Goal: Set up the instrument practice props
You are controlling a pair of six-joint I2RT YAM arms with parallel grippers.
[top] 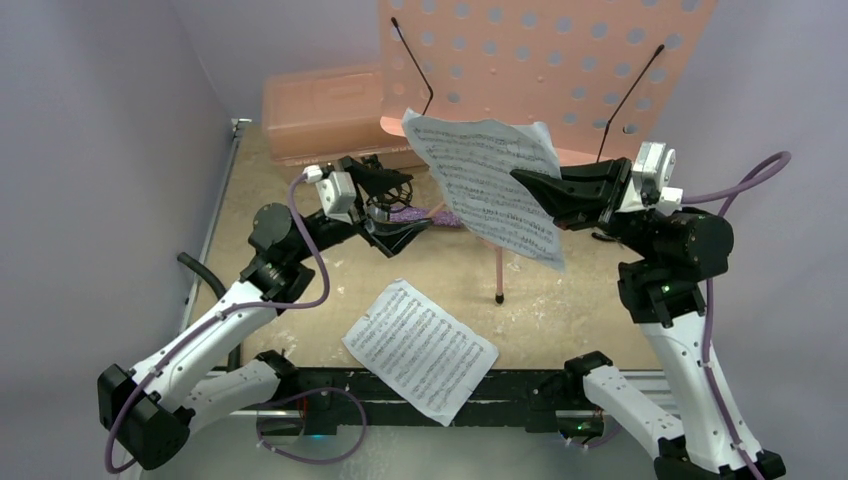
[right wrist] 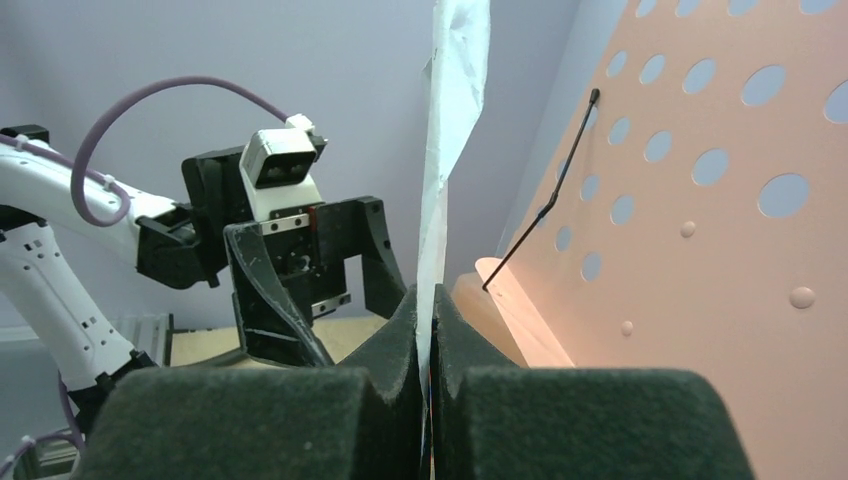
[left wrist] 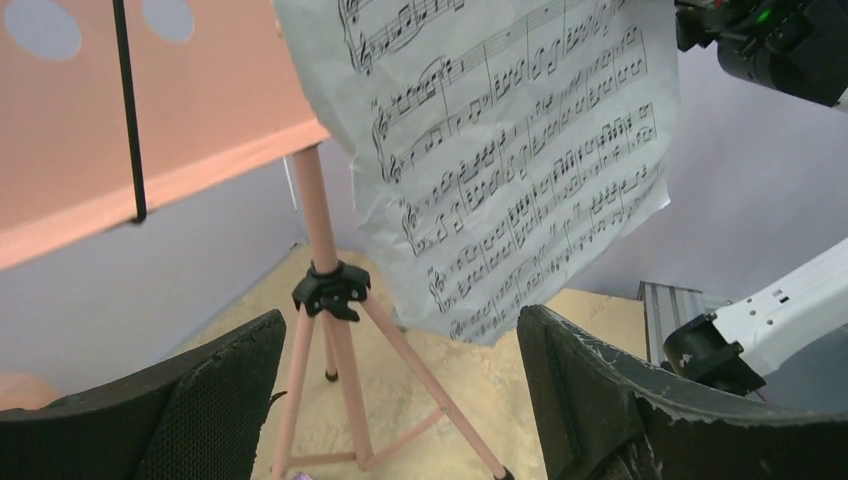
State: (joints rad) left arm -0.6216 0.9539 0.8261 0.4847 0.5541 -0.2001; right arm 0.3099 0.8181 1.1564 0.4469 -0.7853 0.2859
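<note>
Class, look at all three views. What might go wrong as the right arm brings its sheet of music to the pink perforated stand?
1. The right gripper pinches the crumpled white music sheet by one edge; it may flop or snag the thin black wire page holder.
2. The open left gripper sits near the pink perforated stand's pole; a nudge might tip it.

Cropped along its top: the pink music stand (top: 545, 70), with most of its pole hidden behind the held sheet-music page (top: 485, 180). Left of that pole, only a purple sliver of microphone (top: 440, 217) past the left end effector (top: 405, 207).
</note>
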